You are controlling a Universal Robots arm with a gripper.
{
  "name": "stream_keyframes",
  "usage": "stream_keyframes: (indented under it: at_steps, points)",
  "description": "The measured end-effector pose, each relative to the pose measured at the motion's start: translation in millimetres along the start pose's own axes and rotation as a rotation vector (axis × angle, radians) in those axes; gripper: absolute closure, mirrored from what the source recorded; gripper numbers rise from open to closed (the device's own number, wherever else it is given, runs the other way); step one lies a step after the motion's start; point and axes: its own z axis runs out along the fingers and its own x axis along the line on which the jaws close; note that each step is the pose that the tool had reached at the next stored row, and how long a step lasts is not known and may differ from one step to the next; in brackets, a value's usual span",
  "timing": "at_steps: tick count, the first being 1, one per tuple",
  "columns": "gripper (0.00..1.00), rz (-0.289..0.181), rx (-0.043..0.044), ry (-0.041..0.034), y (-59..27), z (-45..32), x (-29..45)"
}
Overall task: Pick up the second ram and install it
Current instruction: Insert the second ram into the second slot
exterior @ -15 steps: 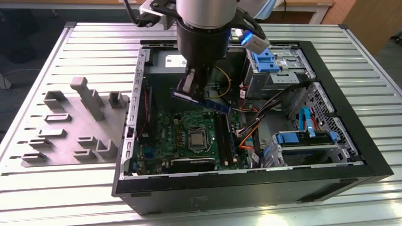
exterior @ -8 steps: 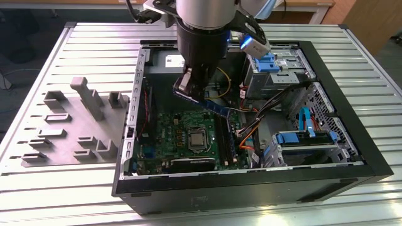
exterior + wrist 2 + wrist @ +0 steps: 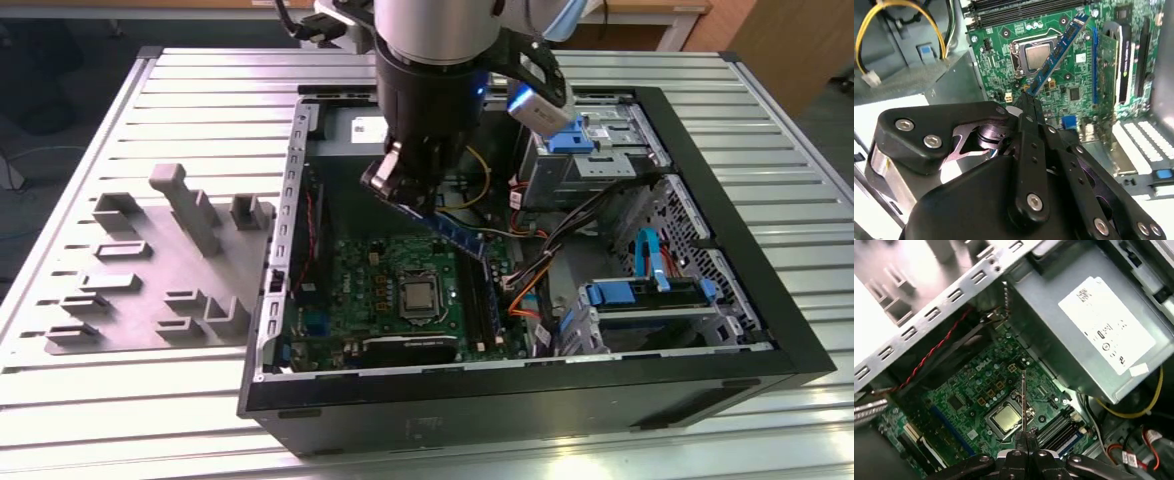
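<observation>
My gripper is shut on the second ram, a slim stick held by one end. The stick slants down over the green motherboard inside the open computer case. In the second wrist view the second ram juts from my gripper, crossing above the processor socket. In the first wrist view I see the second ram edge-on, rising from my gripper. The memory slots lie beside the processor, and the stick hangs above the board, apart from them.
A grey fixture plate with blocks lies on the slatted table at the exterior view's left. The case holds a power supply, bundled cables, a blue drive bracket and metal walls close around the board.
</observation>
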Motion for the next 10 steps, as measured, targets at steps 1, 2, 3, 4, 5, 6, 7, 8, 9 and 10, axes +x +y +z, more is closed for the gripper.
stream_keyframes:
  at_steps: [1, 2, 3, 4, 5, 6, 7, 8, 9, 10]
  points:
    - [0.89, 0.018, 0.0006, -0.0009, 0.0, 0.1, 0.0]
    - [0.89, 0.037, 0.0012, -0.0017, 0.0, 0.2, 0.0]
    - [0.89, 0.055, 0.0017, -0.0025, 0.0, 0.4, 0.0]
    - [0.89, 0.073, 0.0023, -0.0033, 0.0, 0.5, 0.0]
    - [0.89, 0.091, 0.0028, -0.0041, 0.0, 0.6, 0.0]
    - [0.89, 0.109, 0.0033, -0.0050, 0.0, 0.8, 0.0]
    - [0.89, 0.127, 0.0039, -0.0058, -0.1, 0.9, 0.0]
    - [0.89, 0.145, 0.0044, -0.0067, -0.1, 1.1, 0.0]
    - [0.89, 0.163, 0.0050, -0.0075, -0.1, 1.2, 0.0]
    - [0.89, 0.182, 0.0056, -0.0084, -0.1, 1.3, 0.0]
